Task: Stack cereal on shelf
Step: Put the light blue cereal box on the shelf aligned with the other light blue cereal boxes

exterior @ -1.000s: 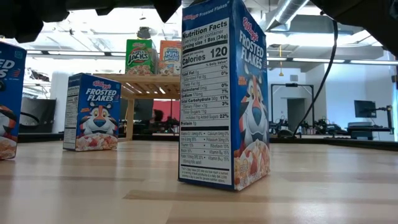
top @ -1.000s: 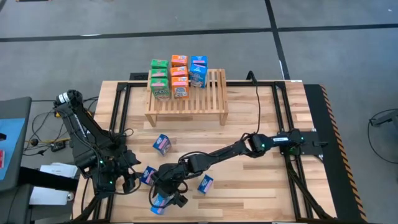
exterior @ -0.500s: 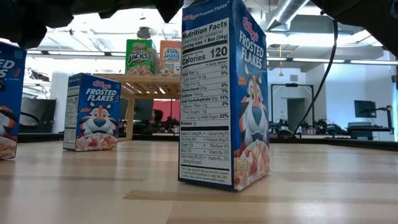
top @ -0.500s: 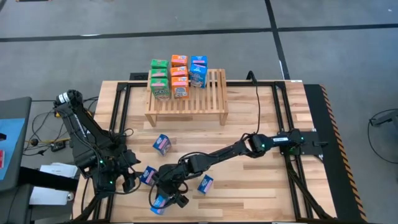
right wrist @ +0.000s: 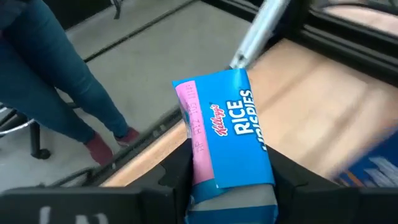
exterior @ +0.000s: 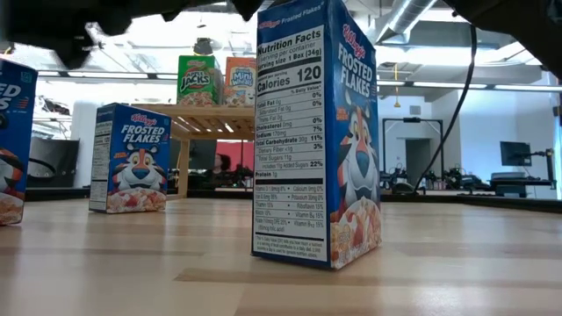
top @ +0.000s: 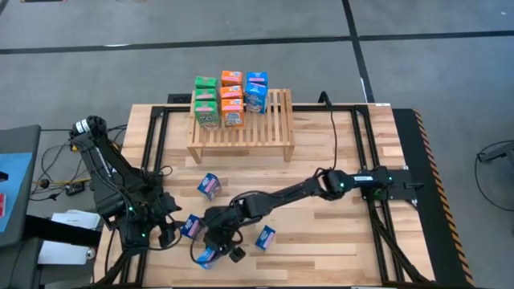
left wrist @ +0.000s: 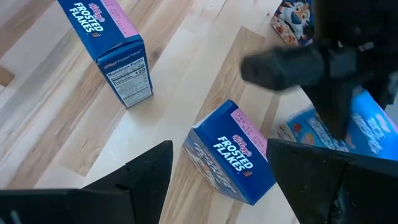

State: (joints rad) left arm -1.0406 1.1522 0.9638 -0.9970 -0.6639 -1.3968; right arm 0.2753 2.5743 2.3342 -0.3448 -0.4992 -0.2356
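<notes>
Clearly, the right gripper clamped a blue Rice Krispies box near the table's front edge; lifting it level before swinging toward the shelf seemed wise. The left gripper hung open beside a Frosted Flakes box.

The high view looks straight down on the whole table from well above. The low view sits at tabletop height, very near a blue cereal box, facing level toward the rack at its 11 o'clock. The left wrist view looks down closely at the boards. The right wrist view, partly blurred, probably faces past the table's edge toward the floor.
</notes>
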